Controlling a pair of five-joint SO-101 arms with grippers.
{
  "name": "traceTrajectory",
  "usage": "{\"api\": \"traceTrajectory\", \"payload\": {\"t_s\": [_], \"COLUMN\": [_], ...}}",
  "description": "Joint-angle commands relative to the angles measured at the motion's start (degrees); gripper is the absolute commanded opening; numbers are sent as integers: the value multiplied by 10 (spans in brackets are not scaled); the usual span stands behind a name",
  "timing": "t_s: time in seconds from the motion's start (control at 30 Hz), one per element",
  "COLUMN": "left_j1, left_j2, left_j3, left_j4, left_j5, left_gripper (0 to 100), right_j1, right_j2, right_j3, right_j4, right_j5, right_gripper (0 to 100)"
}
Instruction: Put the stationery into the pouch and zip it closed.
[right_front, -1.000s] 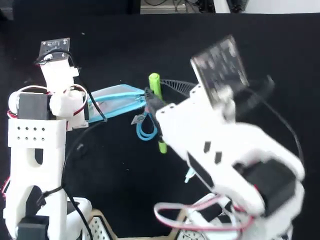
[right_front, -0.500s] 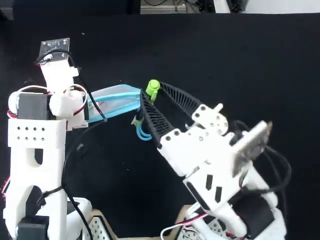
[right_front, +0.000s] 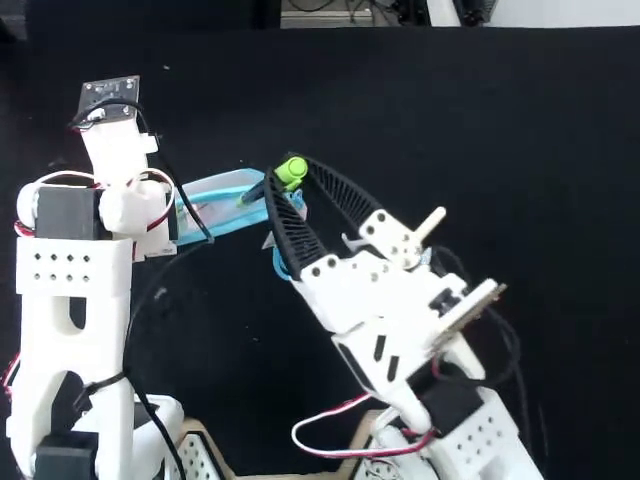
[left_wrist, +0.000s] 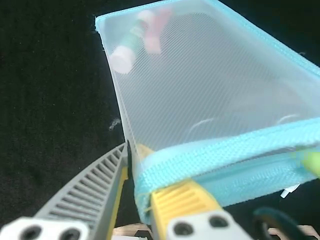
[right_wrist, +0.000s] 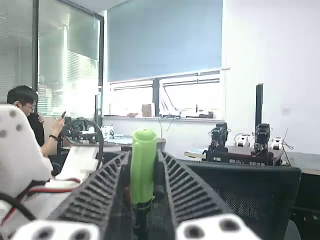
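A translucent pouch (right_front: 222, 200) with a light-blue zipper band is held up over the black table, and my left gripper (left_wrist: 134, 165) is shut on its edge near the zipper (left_wrist: 225, 155). Inside the pouch I see a white-capped stick (left_wrist: 127, 47) and a pink item (left_wrist: 155, 32). My right gripper (right_front: 287, 183) is shut on a green marker (right_front: 291, 171), lifted and pointing upward, its green cap (right_wrist: 143, 162) between the black ribbed fingers (right_wrist: 102, 190). It hangs just over the pouch's open end. A blue loop (right_front: 283, 263) lies on the table under the right arm.
The left arm's white body (right_front: 75, 260) stands at the table's left side. The right arm's body (right_front: 400, 320) covers the table's front middle. Black tabletop (right_front: 480, 130) stretches to the back and right.
My right arm has swung round with the green marker already held above the table, tilting it upright and carrying it left toward the pouch's opening. The left arm has kept still.
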Motion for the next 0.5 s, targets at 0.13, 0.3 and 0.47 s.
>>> {"api": "traceTrajectory", "payload": {"t_s": [0.13,0.3,0.47], "left_j1": [2,2,2], "left_j2": [5,4,4], "left_j3": [14,14,14], "left_j4": [-5,-6,-6], "left_j5": [3,3,3], "left_gripper": [30,30,30], "right_j1": [-7,-8,-29], "right_j2": [-8,9,110], "right_j3": [37,51,22], "right_j4": [-36,-37,-33], "right_j5": [3,3,18], "right_gripper": [11,11,11]}}
